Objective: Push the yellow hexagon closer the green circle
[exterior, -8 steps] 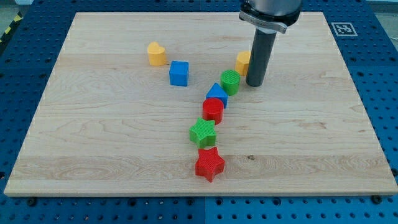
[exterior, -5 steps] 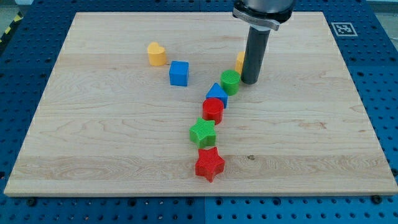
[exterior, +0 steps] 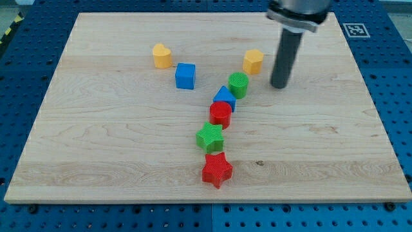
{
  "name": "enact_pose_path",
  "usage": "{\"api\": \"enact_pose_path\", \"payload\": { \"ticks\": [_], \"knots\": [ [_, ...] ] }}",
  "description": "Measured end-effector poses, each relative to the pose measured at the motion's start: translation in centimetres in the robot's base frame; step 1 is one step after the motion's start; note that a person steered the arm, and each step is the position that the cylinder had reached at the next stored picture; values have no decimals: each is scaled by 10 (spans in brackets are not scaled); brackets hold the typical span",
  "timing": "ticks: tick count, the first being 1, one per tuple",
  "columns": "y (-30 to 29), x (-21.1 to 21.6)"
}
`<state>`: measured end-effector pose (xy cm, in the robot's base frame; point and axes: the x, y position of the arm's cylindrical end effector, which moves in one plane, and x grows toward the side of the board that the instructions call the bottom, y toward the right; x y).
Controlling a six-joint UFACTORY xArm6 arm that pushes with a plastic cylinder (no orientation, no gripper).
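Tip (exterior: 279, 86) shifted right, clear of yellow hexagon (exterior: 253, 61)

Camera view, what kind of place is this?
Probably a robotics lab bench: a wooden board on a blue perforated table, a printed marker tag at its corner, small coloured blocks, and my tip right of the yellow hexagon.

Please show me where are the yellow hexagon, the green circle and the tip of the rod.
yellow hexagon (exterior: 253, 61): camera view, on the middle of its front face.
green circle (exterior: 238, 84): camera view, on its ribbed side below the top.
my tip (exterior: 279, 86): camera view, on the rod's lower end, to the view's right of both blocks.
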<state>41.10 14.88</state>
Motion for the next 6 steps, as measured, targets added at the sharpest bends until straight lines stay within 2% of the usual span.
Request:
{"api": "enact_pose_path", "payload": {
  "ticks": [1,2,3,5,6],
  "knots": [
    [59,-8],
    [73,-51],
    [62,-75],
    [62,-75],
    [39,-75]
  ]
}}
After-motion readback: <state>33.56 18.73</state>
